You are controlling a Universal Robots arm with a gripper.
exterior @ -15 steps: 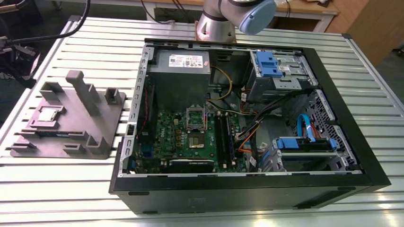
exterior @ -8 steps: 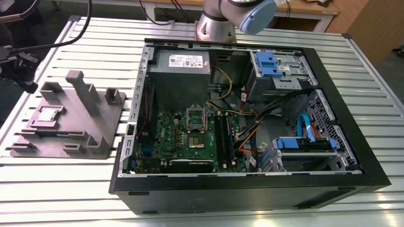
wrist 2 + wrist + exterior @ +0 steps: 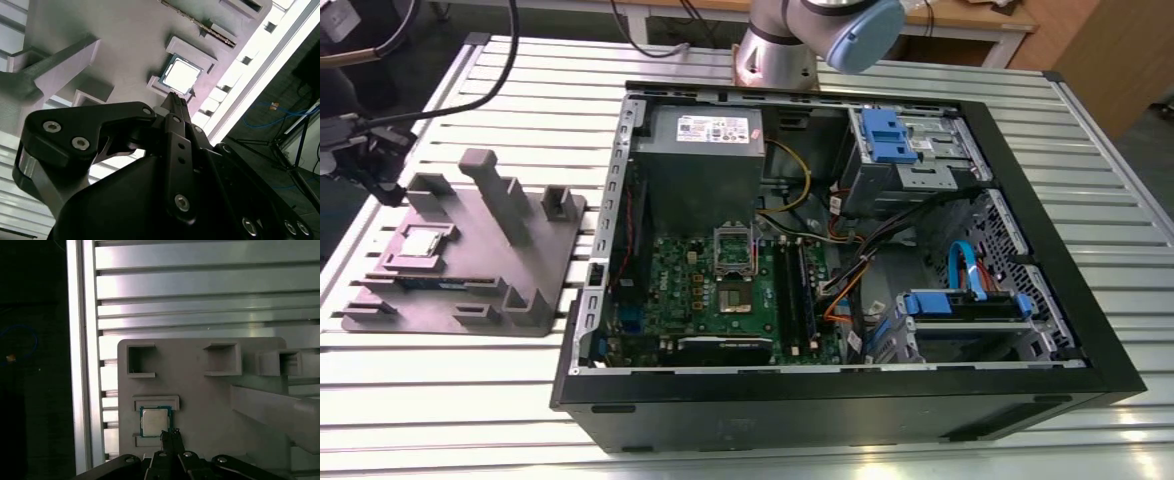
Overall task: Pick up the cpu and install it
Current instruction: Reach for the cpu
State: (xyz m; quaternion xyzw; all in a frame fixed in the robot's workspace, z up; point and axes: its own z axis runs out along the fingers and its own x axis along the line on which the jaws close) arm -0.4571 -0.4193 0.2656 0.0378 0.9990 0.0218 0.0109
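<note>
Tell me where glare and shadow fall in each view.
Second wrist view: the cpu top glares near white, and the table slats are washed out. First wrist view: the slats gleam in bands and the cpu is evenly lit. Exterior view: the case interior is dimmer than the bright table.

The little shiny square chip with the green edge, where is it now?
The small silver-grey square cpu sits in a framed pocket of the grey plastic tray, which lies on the exterior view's left beside the open black computer case.
</note>
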